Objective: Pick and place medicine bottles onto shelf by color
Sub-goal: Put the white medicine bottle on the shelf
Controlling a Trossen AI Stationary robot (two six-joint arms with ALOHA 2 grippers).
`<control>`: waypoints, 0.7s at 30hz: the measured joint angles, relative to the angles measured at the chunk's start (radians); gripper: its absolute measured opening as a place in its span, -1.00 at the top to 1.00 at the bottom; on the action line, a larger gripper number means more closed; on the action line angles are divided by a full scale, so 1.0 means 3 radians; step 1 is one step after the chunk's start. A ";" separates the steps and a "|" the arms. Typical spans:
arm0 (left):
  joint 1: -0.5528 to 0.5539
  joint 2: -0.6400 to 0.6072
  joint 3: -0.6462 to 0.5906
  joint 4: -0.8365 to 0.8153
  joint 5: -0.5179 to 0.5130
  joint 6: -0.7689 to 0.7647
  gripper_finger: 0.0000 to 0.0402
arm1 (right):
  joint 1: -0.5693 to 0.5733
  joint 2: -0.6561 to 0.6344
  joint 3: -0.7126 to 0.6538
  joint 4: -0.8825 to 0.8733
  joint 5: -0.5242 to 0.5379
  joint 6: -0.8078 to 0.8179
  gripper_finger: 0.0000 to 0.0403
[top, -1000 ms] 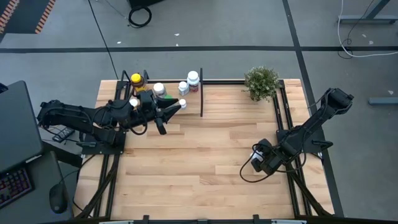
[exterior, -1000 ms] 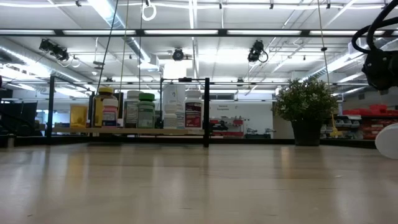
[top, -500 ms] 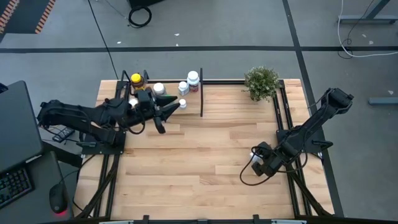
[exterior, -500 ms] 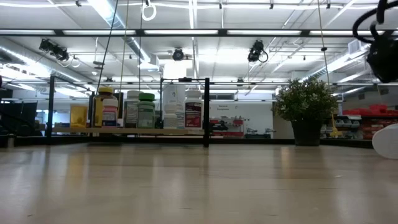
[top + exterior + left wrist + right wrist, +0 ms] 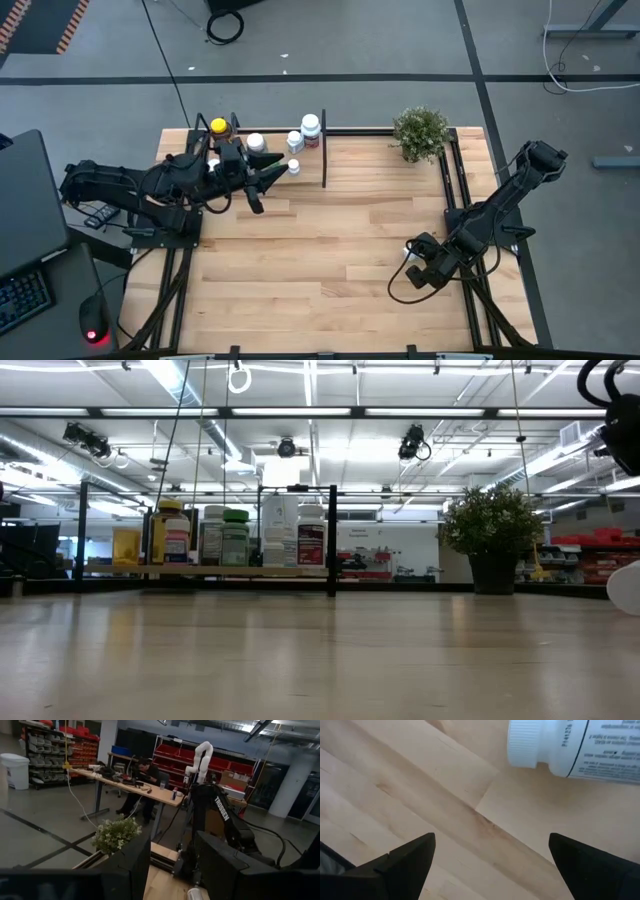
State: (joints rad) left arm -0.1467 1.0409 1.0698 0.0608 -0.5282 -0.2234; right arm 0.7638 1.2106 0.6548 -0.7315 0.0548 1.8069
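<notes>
Bottle flat on bench

Lay on its side beside right gripper (image 5: 490, 862), jaws spread: white bottle (image 5: 575, 747). Hovered by shelf (image 5: 235, 571), left gripper (image 5: 268, 180), jaws seemingly spread. Stood on shelf: other bottles (image 5: 235, 538).

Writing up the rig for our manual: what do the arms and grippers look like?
Both arms are dark, jointed and slender. The left gripper and the right gripper have flat, tapering black fingers. The right arm carries white "TROSSEN" lettering, with black cables looping near its wrist.
</notes>
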 joint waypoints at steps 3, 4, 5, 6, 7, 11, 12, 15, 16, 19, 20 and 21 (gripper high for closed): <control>0.0000 0.0000 0.0000 0.0005 0.0000 0.0001 0.19 | 0.0026 0.0000 0.0000 -0.0038 0.0060 0.0015 -0.98; -0.0001 0.0000 0.0000 0.0004 0.0000 0.0001 0.19 | 0.0026 0.0000 0.0000 -0.0066 0.0091 0.0026 -0.98; -0.0001 0.0000 0.0000 0.0004 0.0000 0.0001 0.19 | 0.0025 0.0000 0.0000 -0.0085 0.0107 0.0051 -0.98; -0.0010 0.0000 0.0000 0.0005 -0.0001 0.0002 0.19 | 0.0025 0.0000 0.0000 -0.0094 0.0130 0.0067 -0.98; -0.0020 0.0000 0.0000 0.0006 -0.0002 0.0002 0.19 | 0.0023 0.0000 0.0000 -0.0110 0.0153 0.0074 -0.98; -0.0059 0.0000 0.0000 0.0027 -0.0003 0.0001 0.19 | -0.0050 0.0000 0.0000 -0.0258 0.0274 0.0189 -0.98; -0.0067 0.0000 -0.0001 0.0031 -0.0002 0.0000 0.19 | -0.0070 0.0000 0.0000 -0.0295 0.0304 0.0246 -0.98; -0.0071 0.0000 -0.0001 0.0032 -0.0001 0.0000 0.19 | -0.0087 0.0000 0.0000 -0.0339 0.0351 0.0266 -0.98; -0.0067 0.0000 -0.0001 0.0038 -0.0001 0.0001 0.19 | -0.0089 0.0000 0.0000 -0.0353 0.0350 0.0245 -0.98; -0.0049 0.0000 -0.0001 0.0125 -0.0003 0.0025 0.19 | -0.0090 -0.0023 0.0000 -0.0385 0.0323 0.0181 -0.98; -0.0045 0.0000 -0.0001 0.0170 -0.0003 0.0020 0.19 | -0.0089 -0.0045 0.0000 -0.0379 0.0304 0.0174 -0.98; -0.0045 0.0000 -0.0001 0.0214 -0.0003 -0.0008 0.19 | -0.0087 -0.0069 0.0000 -0.0365 0.0299 0.0173 -0.98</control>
State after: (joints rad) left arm -0.1600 1.0409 1.0695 0.1249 -0.5290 -0.2257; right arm 0.7375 1.1898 0.6548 -0.8410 0.1444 1.8587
